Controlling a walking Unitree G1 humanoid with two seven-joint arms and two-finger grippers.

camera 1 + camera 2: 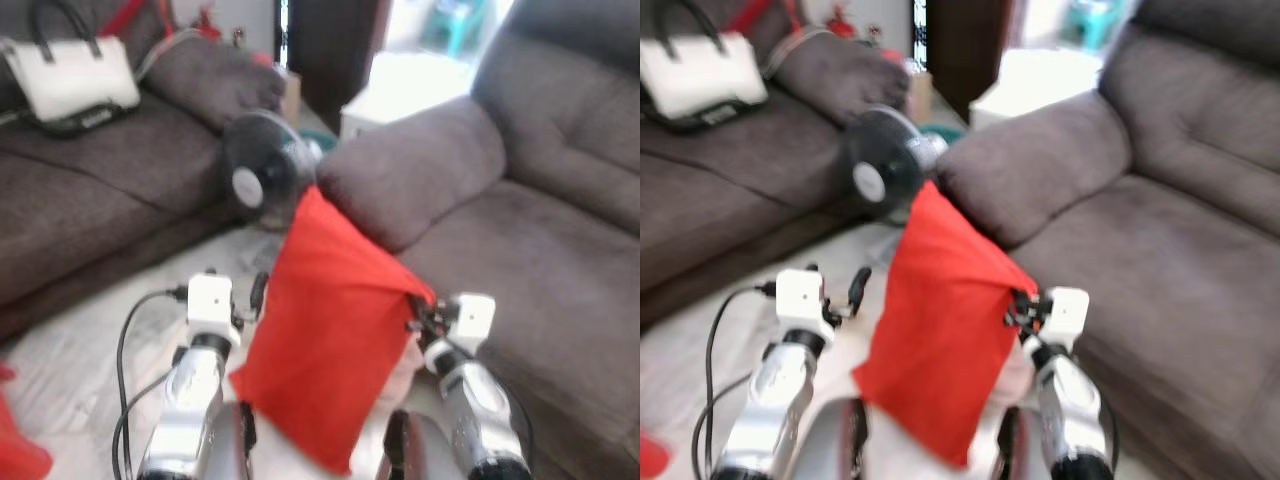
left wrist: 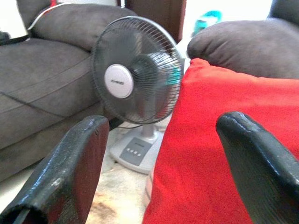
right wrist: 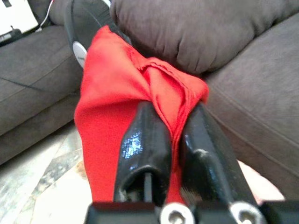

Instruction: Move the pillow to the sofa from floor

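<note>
A red pillow [image 1: 330, 330] hangs in the air between my two arms, above the pale floor. My right gripper [image 1: 415, 305] is shut on the pillow's right edge; in the right wrist view the red cloth [image 3: 175, 100] is pinched between the two black fingers [image 3: 145, 140]. Beside the pillow's left edge my left gripper [image 1: 262, 292] stands open, its fingers [image 2: 79, 158] spread with nothing between them. The brown sofa [image 1: 540, 250] stands to the right, its padded armrest [image 1: 415, 165] just behind the pillow.
A black table fan [image 1: 265, 170] stands on the floor behind the pillow. A second brown sofa [image 1: 90, 190] on the left carries a white handbag [image 1: 70, 75]. Something red [image 1: 20, 450] lies at the lower left on the floor. A black cable [image 1: 130, 340] loops by my left arm.
</note>
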